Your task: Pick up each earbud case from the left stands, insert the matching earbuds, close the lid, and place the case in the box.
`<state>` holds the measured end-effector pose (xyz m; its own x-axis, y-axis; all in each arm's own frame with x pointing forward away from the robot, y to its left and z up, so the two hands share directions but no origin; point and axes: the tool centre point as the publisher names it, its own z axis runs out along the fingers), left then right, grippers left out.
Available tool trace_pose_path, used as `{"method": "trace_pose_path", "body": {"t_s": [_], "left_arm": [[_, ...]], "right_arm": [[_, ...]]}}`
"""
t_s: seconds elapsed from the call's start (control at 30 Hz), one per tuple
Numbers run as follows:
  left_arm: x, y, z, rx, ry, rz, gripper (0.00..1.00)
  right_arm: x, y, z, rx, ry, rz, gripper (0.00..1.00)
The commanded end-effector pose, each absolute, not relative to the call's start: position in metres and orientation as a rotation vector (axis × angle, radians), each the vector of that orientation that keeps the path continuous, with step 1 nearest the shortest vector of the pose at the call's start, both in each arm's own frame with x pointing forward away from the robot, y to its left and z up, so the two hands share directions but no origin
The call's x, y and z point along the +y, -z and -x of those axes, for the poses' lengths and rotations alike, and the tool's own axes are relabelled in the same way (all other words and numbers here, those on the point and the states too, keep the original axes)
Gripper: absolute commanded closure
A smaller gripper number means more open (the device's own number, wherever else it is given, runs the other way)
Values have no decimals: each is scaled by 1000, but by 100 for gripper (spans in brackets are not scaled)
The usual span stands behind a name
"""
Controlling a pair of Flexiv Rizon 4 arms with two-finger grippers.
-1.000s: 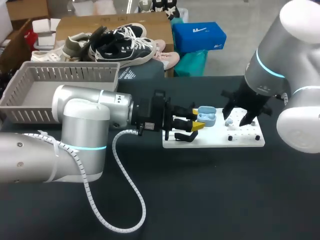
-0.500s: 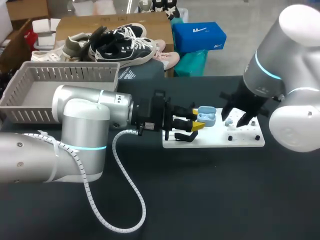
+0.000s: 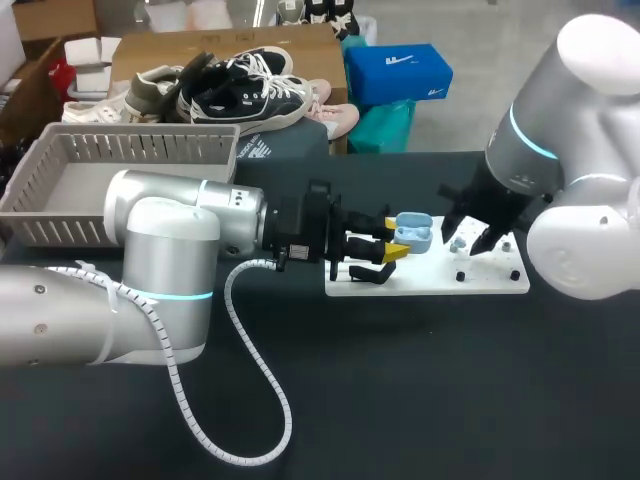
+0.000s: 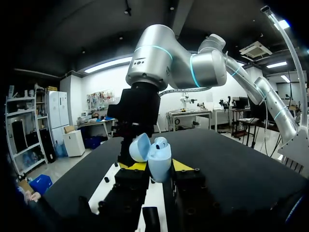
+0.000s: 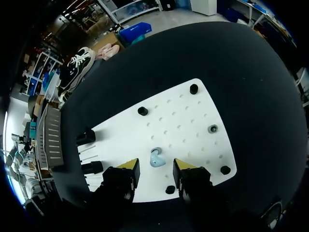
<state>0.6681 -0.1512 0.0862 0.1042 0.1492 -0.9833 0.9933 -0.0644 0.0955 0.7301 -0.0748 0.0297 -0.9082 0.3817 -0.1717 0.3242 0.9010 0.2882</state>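
Observation:
My left gripper is shut on a light-blue earbud case, held over the left end of the white board. In the left wrist view the case stands upright between the yellow fingertips, lid open, with one earbud showing in it. My right gripper hangs over the board's right half. In the right wrist view it is open, and a light-blue earbud lies on the board between its tips, touched by neither.
Small black pegs dot the board. Black stands sit at its left end, one of them under my left gripper. A grey basket stands at the back left of the dark table.
My right arm has shifted slightly left and lower over the board, its fingers a touch narrower. The left arm and the case have not moved.

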Motion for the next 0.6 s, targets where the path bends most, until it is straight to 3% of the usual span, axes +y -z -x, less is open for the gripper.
{"method": "trace_pose_path", "body": {"t_s": [0.03, 0.4, 0.5, 0.57, 0.6], "left_arm": [[-151, -86, -668, 1214, 1099, -1408, 100], [-151, -86, -668, 1214, 1099, -1408, 100], [-151, -86, -668, 1214, 1099, -1408, 100], [-151, -86, -668, 1214, 1099, -1408, 100], [-151, -86, -668, 1214, 1099, -1408, 100]], "right_arm": [[-74, -27, -734, 2843, -378, -537, 59], [-73, -24, -738, 2848, -381, -536, 71], [-74, -25, -739, 2848, -381, -541, 85], [-74, -25, -739, 2850, -379, -538, 100], [-74, -24, -739, 2851, -378, -537, 100]]}}
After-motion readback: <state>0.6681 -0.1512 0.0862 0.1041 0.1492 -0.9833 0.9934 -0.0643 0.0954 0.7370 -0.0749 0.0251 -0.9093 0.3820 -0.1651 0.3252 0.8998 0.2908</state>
